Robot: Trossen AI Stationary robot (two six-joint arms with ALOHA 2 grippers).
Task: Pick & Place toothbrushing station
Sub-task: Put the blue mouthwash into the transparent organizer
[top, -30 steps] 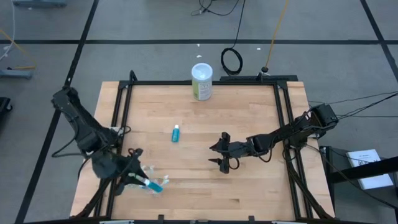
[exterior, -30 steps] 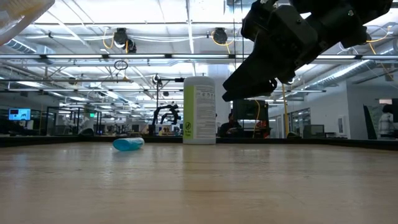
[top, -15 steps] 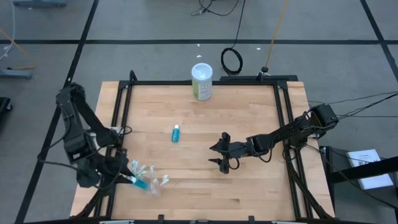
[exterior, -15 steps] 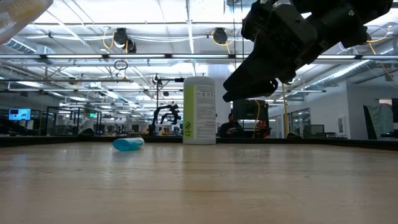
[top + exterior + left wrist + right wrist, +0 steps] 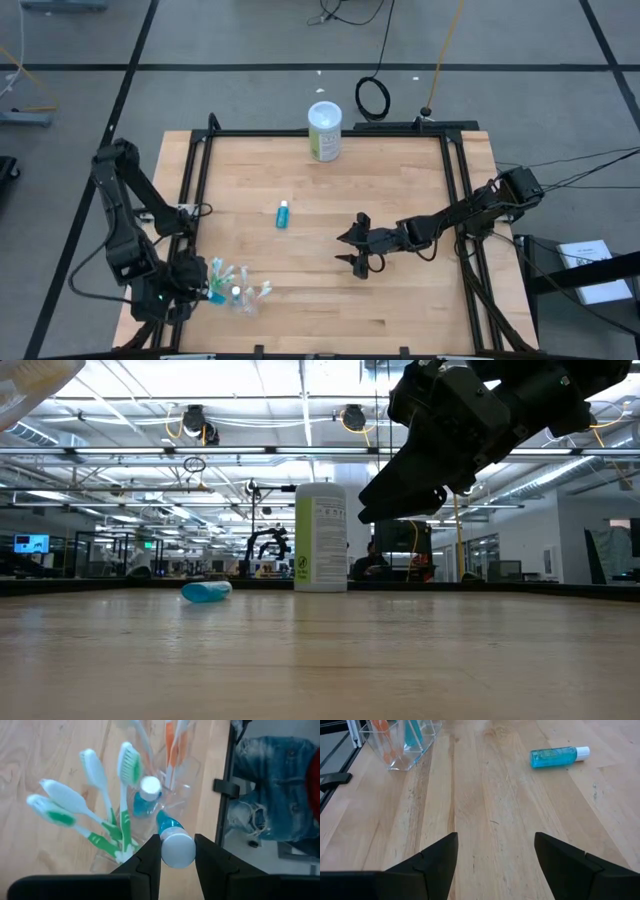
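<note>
Canister (image 5: pixel 320 537) label print too small to be read. Clear cup (image 5: pixel 150 800) walls barely made out at tabletop (image 5: pixel 330 300) near-left corner, toothbrushes (image 5: pixel 107 800) inside. Left gripper (image 5: pixel 172 857) jaws pinched on capped teal tube (image 5: pixel 172 845) over cup. Second tube (image 5: pixel 559 756) seen mid-tabletop. Right gripper (image 5: pixel 495 855) jaws spread, empty.

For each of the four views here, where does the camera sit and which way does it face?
High: overhead, looking down at a slant; both arms, canister.
Low: table height, level across the table; one arm overhead, canister again.
Left wrist: on the left arm, looking down past the left tool gripping a teal tube over the clear cup of toothbrushes.
Right wrist: past the open right tool; loose tube, also in high and low views.
</note>
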